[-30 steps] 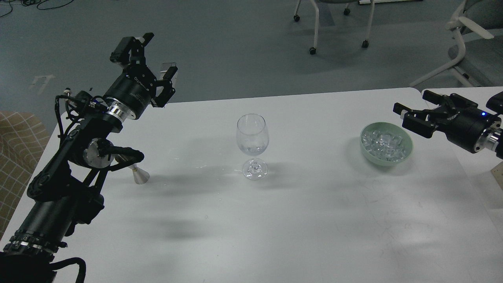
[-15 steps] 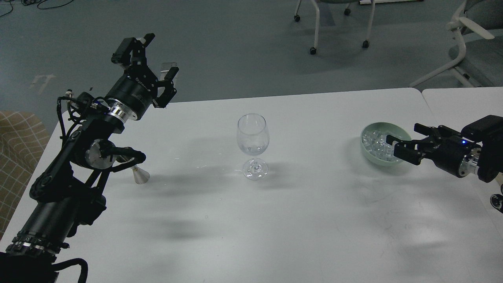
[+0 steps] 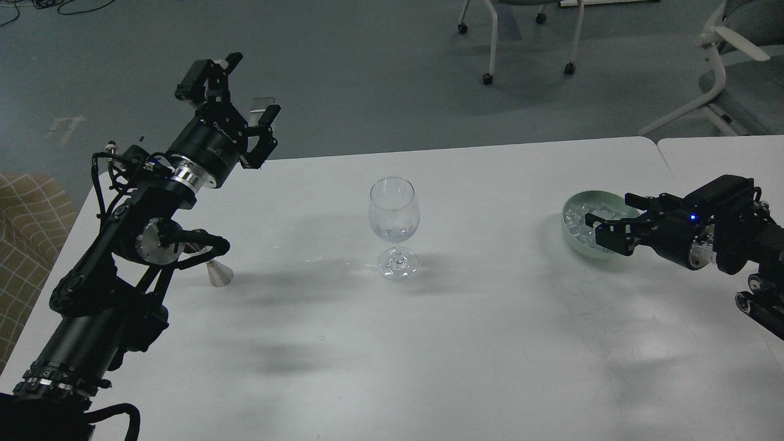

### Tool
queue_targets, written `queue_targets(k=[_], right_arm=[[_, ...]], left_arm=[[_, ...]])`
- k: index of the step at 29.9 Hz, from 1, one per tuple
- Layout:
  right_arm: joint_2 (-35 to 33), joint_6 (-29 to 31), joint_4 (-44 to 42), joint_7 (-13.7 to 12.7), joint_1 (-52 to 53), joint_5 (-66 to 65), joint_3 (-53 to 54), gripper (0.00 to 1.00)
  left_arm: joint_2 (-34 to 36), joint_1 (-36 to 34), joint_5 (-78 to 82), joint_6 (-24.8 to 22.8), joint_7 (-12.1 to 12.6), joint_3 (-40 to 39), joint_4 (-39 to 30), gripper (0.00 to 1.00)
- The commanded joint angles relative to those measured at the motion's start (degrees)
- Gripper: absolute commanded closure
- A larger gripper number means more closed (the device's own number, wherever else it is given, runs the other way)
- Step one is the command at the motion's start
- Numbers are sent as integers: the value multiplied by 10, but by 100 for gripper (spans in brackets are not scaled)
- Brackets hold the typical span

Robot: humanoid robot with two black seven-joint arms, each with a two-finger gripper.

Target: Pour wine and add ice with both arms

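Observation:
A clear wine glass (image 3: 394, 211) stands upright at the middle of the white table (image 3: 478, 343), with a little water-clear wine (image 3: 395, 233) at the bottom of its bowl. A pale green bowl (image 3: 571, 233) at the right holds a heap of clear ice cubes (image 3: 576, 214). My right gripper (image 3: 607, 213) is open and low over the bowl's right half, its fingers spread around the ice; I cannot tell if it touches any cube. My left gripper (image 3: 236, 89) is open and empty, raised above the table's far left edge.
A small silver cone-shaped cup (image 3: 218, 274) stands on the table at the left, partly hidden by my left arm. A second white table (image 3: 723, 153) adjoins at the right. Chairs (image 3: 527, 37) stand on the floor beyond. A tan checked seat (image 3: 24, 214) is at the far left.
My right arm has come down and moved left, bringing its open gripper from above and right of the bowl to low over the ice. The left arm has barely moved.

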Motion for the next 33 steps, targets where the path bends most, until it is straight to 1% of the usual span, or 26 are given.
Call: queue_targets(k=[1,3,4,6,11,21,30,33], right_arm=[[1,0,-4,0,0,0,-6,17],[1,0,-4,-1,0,0,-9,19],[2,0,-5,-1,0,0,-12,22],[4,0,-5,-1,1,0,-16,25],[7,0,-6,-1,5,0,-23,28],[7,4,-7,-2,11,-4,-26,30],[7,4,-11,-3,22,-7,-51,40],[7,4,-17,-3,25,-7,-52,40]], left_arm=[[0,0,0,0,0,0,0,2],[-1,0,0,0,0,0,1,2],[-1,0,0,0,0,0,1,2],[-1,0,0,0,0,0,0,2],[-1,0,0,0,0,-1,1,2],[-1,1,0,0,-1,-1,1,2],[-1,5,0,-1,-1,-2,1,2],[-1,5,0,-1,-1,-2,1,2]])
